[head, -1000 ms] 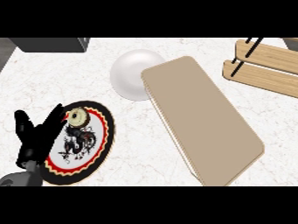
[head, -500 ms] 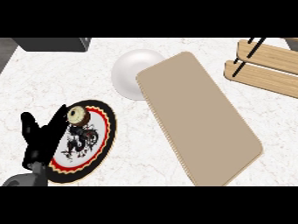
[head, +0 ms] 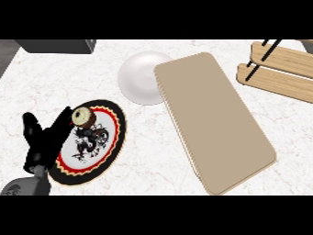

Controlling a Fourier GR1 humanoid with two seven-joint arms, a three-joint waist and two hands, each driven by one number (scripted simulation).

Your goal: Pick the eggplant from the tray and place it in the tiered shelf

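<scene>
Obs., head view. Left hand (head: 42, 146) shows at lower left, released, its fingers straight and spread upward over the left rim of a patterned plate (head: 120, 137). It grasps nothing. Right hand is not in view.

Change against the two earlier frames is very small. The hand dipped slightly and has come back to about the same spot beside the plate. Tray has turned a little; bowl and shelf have not shifted.

Tray (head: 216, 128) is a tan board lying diagonally on the bench (head: 64, 73), and its top looks bare. No eggplant can be made out on it or anywhere else. A small round tan item (head: 83, 117) sits at the plate's upper edge, just beside a fingertip. I cannot tell what it is.

A white bowl (head: 142, 78) touches or slightly underlies the tray's upper-left corner. The tiered shelf (head: 287, 69) stands at upper right, well apart from the hand, and no load is visible on its slats.

Judgement: the pick has not begun. The target must be located first, and the shelf lies on the right hand's side.
</scene>
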